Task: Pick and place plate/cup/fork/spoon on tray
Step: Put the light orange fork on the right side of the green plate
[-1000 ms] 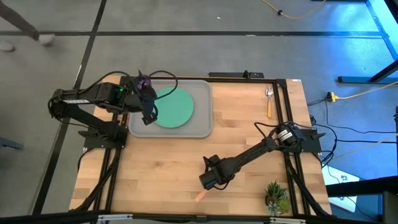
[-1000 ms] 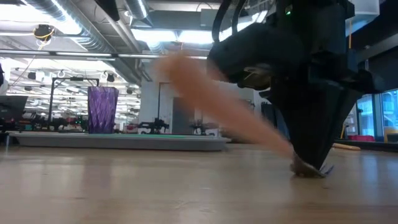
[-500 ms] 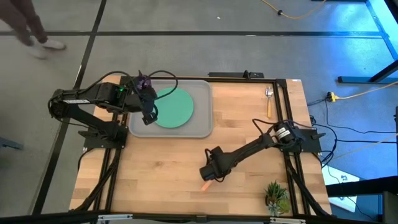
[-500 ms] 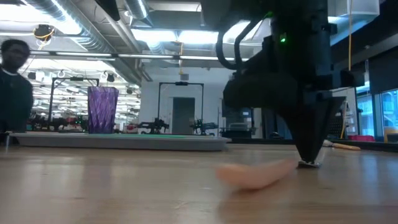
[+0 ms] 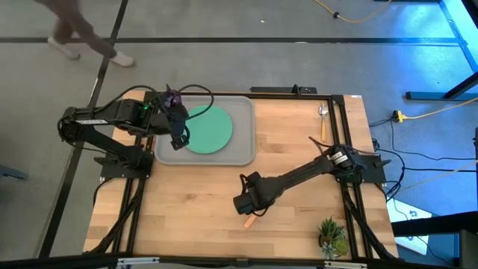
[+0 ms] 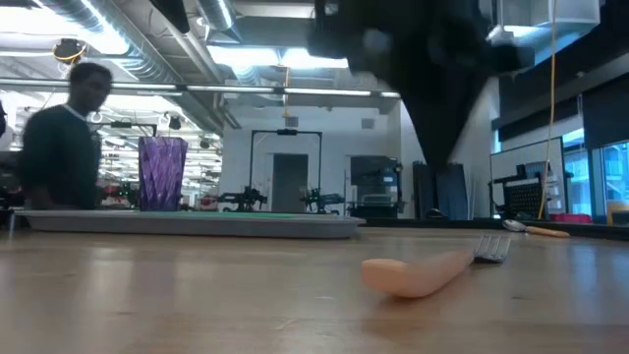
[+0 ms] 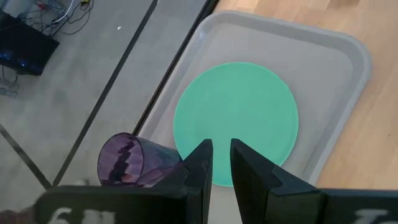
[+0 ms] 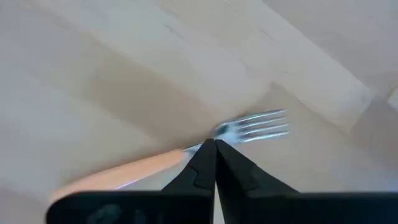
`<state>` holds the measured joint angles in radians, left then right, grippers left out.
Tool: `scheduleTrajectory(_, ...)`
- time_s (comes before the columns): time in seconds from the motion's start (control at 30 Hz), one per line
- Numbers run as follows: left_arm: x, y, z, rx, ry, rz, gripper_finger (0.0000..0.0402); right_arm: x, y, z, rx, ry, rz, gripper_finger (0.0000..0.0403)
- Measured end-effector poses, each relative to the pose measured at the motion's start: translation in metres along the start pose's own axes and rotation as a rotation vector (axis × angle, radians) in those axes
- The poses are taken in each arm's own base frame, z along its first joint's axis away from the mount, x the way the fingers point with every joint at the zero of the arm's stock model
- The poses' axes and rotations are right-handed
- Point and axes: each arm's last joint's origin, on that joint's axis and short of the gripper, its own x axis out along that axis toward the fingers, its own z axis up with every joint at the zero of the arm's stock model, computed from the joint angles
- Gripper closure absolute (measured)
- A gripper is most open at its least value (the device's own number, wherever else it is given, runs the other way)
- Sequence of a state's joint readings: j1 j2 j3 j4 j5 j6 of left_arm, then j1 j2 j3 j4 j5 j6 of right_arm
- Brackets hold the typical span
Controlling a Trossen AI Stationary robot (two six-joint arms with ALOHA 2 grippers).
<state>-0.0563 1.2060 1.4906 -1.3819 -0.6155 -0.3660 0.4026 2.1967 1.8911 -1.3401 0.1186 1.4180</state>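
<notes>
Right now the fork (image 6: 432, 270) lies flat on the table (image 5: 202, 202), well apart from the tray (image 5: 243, 153), and the right end effector (image 8: 214, 149) hangs just above its neck, fingers pressed together, pinching nothing. It looks light, stiff and slick, so the orange handle seems the better hold. The left end effector (image 7: 221, 163) hovers over the plate (image 7: 236, 118) beside the cup (image 7: 134, 163), narrowly parted and empty.

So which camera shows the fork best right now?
The right wrist view: the fork shows tines and orange handle together. The low view has it lying flat on the table; the high view shows only its handle end; the left wrist view misses it.
</notes>
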Motion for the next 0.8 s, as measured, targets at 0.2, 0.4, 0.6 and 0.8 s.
scheduleTrajectory(0.2,0.000,0.000,0.000,0.007,0.000,0.000,0.0351,-0.047,0.014,-0.005,0.267,0.040,0.197,0.0393)
scheduleTrajectory(0.4,0.000,0.000,0.000,0.012,0.000,0.000,0.0351,-0.054,0.018,-0.005,0.332,0.054,0.243,0.0388)
scheduleTrajectory(0.6,0.000,0.000,0.000,0.063,0.000,0.000,0.0351,-0.039,0.016,-0.006,0.466,0.216,0.175,0.0347)
scheduleTrajectory(0.8,0.000,0.000,0.000,0.064,0.001,0.000,0.0351,-0.029,0.016,-0.007,0.700,0.257,0.136,0.0325)
